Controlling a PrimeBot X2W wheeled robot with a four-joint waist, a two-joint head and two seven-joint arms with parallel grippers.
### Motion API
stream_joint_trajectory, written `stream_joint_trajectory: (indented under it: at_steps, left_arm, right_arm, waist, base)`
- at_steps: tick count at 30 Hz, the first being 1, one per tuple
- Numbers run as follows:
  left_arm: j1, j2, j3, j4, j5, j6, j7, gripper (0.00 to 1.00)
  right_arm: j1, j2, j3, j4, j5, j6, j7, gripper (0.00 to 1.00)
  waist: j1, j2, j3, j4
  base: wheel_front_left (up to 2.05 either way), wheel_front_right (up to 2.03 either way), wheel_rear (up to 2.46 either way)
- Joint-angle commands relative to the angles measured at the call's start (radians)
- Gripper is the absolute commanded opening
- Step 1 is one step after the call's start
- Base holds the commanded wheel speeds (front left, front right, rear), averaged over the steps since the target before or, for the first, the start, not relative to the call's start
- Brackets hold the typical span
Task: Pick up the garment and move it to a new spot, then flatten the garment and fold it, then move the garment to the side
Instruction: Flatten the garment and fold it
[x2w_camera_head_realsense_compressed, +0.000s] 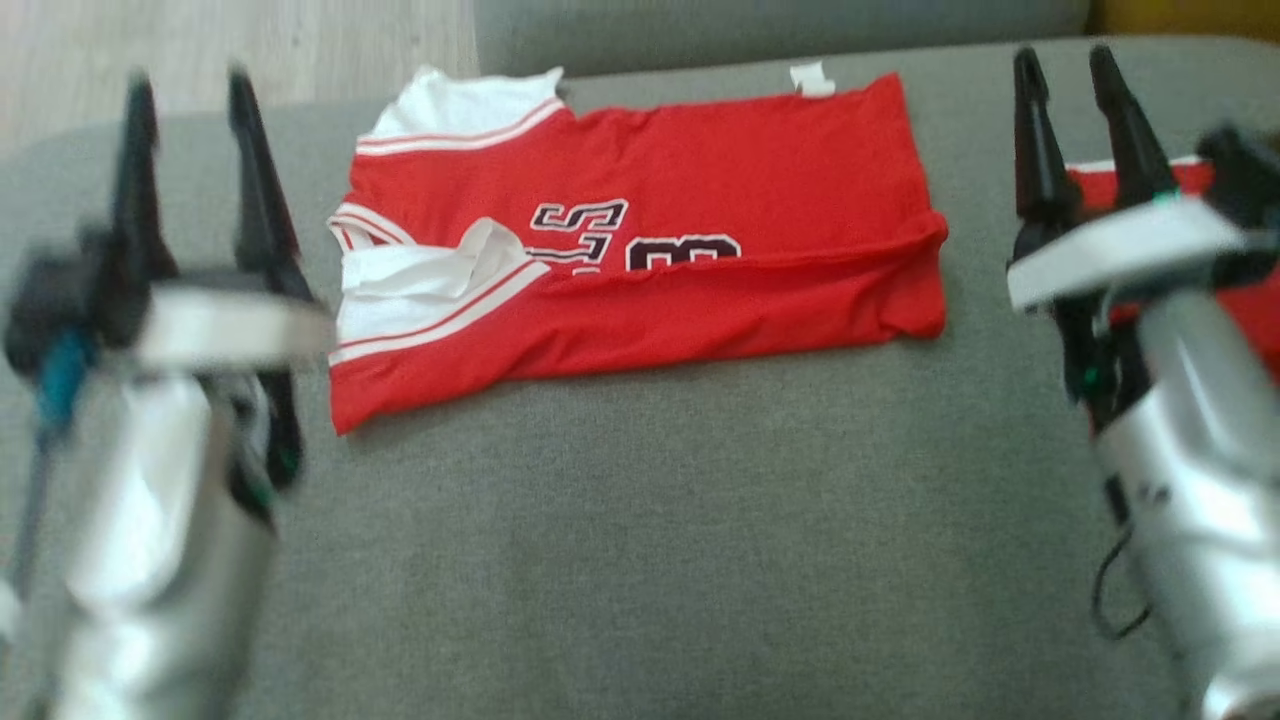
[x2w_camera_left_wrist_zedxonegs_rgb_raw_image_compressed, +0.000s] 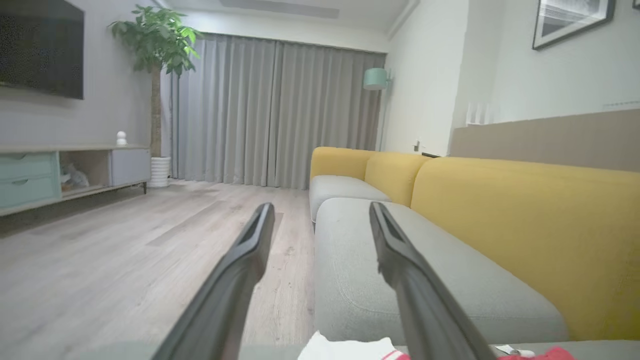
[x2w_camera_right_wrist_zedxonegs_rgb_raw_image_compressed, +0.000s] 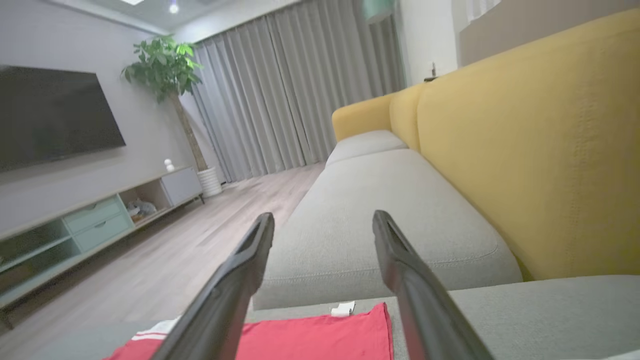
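**Mia:** What is closest to us?

**Tom:** The two arms. The left gripper (x2w_camera_head_realsense_compressed: 190, 85) is by one end of the shirt and the right gripper (x2w_camera_head_realsense_compressed: 1062, 55) is by the other. Both have their fingers spread wide and hold nothing.

**Mia:** Why one on each side?

**Tom:** I think it is so each can grab one end. The shirt is wide, and one gripper alone would let it flop.

**Mia:** Where is the shirt?

**Tom:** The red garment (x2w_camera_head_realsense_compressed: 640, 260) lies on the gray cushion (x2w_camera_head_realsense_compressed: 640, 520), between the grippers and touching neither. Its near edge is turned up over the numbers, so it looks folded once. It is lumpy by the white sleeve (x2w_camera_head_realsense_compressed: 430, 275). My guess is that it needs another fold, or a move to the side.

**Mia:** What do the wrist views add?

**Tom:** The head view looks down and gives the shirt's whole shape. There is also some red cloth (x2w_camera_head_realsense_compressed: 1260, 320) behind the right arm, and I cannot tell what it is. The wrist views look low and far. They catch just an edge of the shirt and its white tag (x2w_camera_right_wrist_zedxonegs_rgb_raw_image_compressed: 342, 308). Past that are the yellow sofa back (x2w_camera_left_wrist_zedxonegs_rgb_raw_image_compressed: 525, 225), the wooden floor (x2w_camera_left_wrist_zedxonegs_rgb_raw_image_compressed: 125, 250), a plant (x2w_camera_left_wrist_zedxonegs_rgb_raw_image_compressed: 155, 40) and curtains (x2w_camera_left_wrist_zedxonegs_rgb_raw_image_compressed: 275, 110).
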Motion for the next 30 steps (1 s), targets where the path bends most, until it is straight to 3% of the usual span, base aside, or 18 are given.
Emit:
stream_joint_trajectory:
  at_steps: [1,4,7,17,25,30]
  left_arm:
    - [0.064,-0.007,0.072,-0.089,0.02,0.013,-0.004,1.0]
    - [0.194,-0.068,0.11,-0.175,0.055,0.011,-0.004,1.0]
    - [0.298,-0.129,0.138,-0.217,0.078,0.0,-0.005,1.0]
    - [0.429,-0.217,0.186,-0.219,0.158,-0.071,-0.005,1.0]
    - [0.392,-0.235,0.218,-0.176,0.204,-0.101,-0.005,1.0]
    - [0.332,-0.231,0.21,-0.063,0.225,-0.103,0.002,1.0]
  right_arm:
    - [0.068,0.052,-0.071,-0.098,-0.066,-0.001,-0.01,1.0]
    - [0.202,0.144,-0.199,-0.228,-0.177,-0.001,-0.011,1.0]
    - [0.325,0.185,-0.258,-0.317,-0.224,-0.001,-0.011,1.0]
    - [0.517,0.192,-0.235,-0.406,-0.146,-0.001,-0.011,1.0]
    - [0.505,0.192,-0.223,-0.437,-0.148,-0.001,-0.011,1.0]
    - [0.491,0.192,-0.22,-0.459,-0.138,-0.001,-0.011,1.0]
  waist:
    - [0.0002,-0.0001,-0.028,-0.001]
    - [0.0002,-0.0001,-0.047,0.0]
    - [0.0002,-0.0001,-0.057,0.004]
    - [0.0002,-0.0001,-0.065,0.019]
    - [0.0002,-0.0001,-0.049,-0.004]
    - [0.0002,-0.0001,-0.008,-0.022]
  base:
    - [0.0,0.0,0.0]
    - [0.0,0.0,0.0]
    - [0.0,0.0,0.0]
    - [0.0,0.0,0.0]
    - [0.0,0.0,0.0]
    - [0.0,0.0,0.0]
